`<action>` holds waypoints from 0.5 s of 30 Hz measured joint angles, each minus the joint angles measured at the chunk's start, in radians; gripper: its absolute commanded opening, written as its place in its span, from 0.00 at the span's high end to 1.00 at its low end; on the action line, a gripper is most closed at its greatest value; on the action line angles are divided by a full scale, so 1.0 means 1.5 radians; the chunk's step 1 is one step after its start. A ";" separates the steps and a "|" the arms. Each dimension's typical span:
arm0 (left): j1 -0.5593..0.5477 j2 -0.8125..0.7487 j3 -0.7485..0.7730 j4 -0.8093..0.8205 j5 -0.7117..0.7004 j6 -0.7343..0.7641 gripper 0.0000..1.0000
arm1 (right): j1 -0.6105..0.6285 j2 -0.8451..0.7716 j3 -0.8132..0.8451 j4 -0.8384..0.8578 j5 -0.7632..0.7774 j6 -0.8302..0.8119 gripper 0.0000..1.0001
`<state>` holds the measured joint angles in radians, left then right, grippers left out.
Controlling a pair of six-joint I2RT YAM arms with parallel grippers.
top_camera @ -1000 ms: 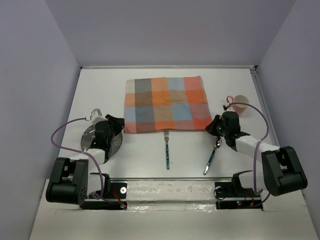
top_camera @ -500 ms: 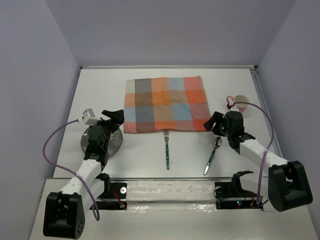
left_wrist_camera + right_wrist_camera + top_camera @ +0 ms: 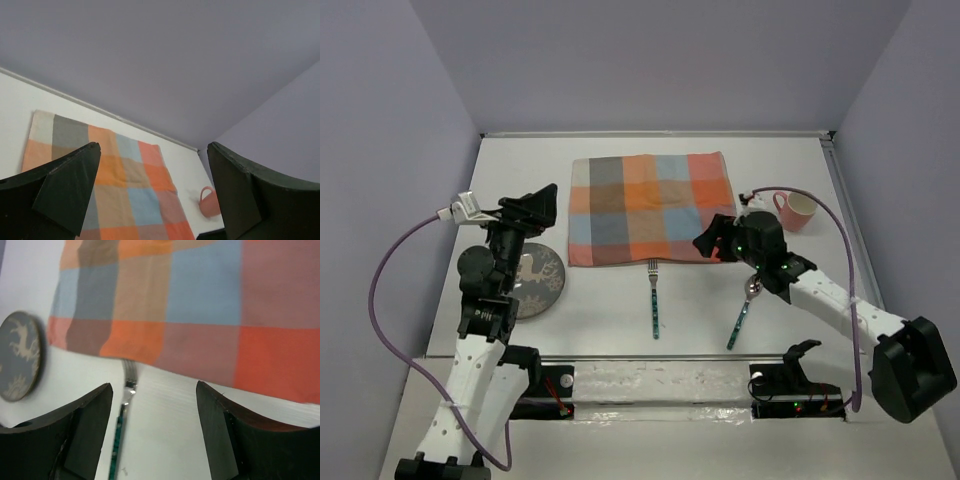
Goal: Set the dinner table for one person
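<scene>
The white dinner table (image 3: 520, 175) carries an orange-blue-grey checkered cloth (image 3: 653, 208) at its middle back. A dark patterned plate (image 3: 538, 285) lies at the left. A green-handled fork (image 3: 654, 300) lies just below the cloth's front edge, and a spoon (image 3: 745, 308) lies to the fork's right. A pink cup (image 3: 796, 208) stands to the right of the cloth. My left gripper (image 3: 542, 208) hangs open and empty above the plate, facing the cloth (image 3: 115, 185) and the cup (image 3: 209, 202). My right gripper (image 3: 712, 240) is open and empty over the cloth's front right corner, looking down on the fork (image 3: 125, 405).
Grey walls close in the table on three sides. A metal rail (image 3: 660, 357) runs along the near edge by the arm bases. The right arm's purple cable (image 3: 830, 225) arcs over the cup. The plate (image 3: 20, 362) shows at the left of the right wrist view.
My left gripper has opened and risen well above the plate. My right gripper has opened and swung left from the spoon toward the cloth's corner; the spoon stays on the table.
</scene>
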<state>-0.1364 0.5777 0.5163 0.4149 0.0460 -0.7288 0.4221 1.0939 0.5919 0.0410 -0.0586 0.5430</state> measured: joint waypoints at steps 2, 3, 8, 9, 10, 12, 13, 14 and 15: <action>0.000 0.002 0.052 -0.038 0.018 0.035 0.01 | 0.075 0.043 0.038 0.004 0.009 0.005 0.29; 0.000 0.004 0.068 -0.049 0.025 0.049 0.01 | 0.113 0.070 0.057 0.015 0.019 0.010 0.30; -0.002 0.019 0.174 -0.114 0.068 0.142 0.01 | 0.252 0.199 0.136 0.069 0.064 0.033 0.46; -0.006 0.019 0.184 -0.122 0.069 0.161 0.01 | 0.270 0.226 0.154 0.076 0.076 0.035 0.49; -0.010 0.016 0.185 -0.127 0.068 0.175 0.01 | 0.293 0.268 0.177 0.085 0.089 0.040 0.56; -0.019 0.009 0.184 -0.142 0.061 0.199 0.01 | 0.321 0.317 0.199 0.091 0.106 0.048 0.60; -0.026 0.005 0.182 -0.151 0.054 0.214 0.01 | 0.330 0.333 0.200 0.092 0.112 0.051 0.60; -0.031 0.004 0.180 -0.155 0.048 0.223 0.01 | 0.335 0.342 0.200 0.086 0.120 0.054 0.61; -0.036 0.001 0.177 -0.159 0.043 0.231 0.01 | 0.335 0.347 0.199 0.081 0.127 0.055 0.62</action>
<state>-0.1905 0.5797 0.7818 0.1761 0.1112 -0.3824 0.9253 1.6142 0.8906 0.1619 0.1314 0.6258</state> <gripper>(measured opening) 0.989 0.406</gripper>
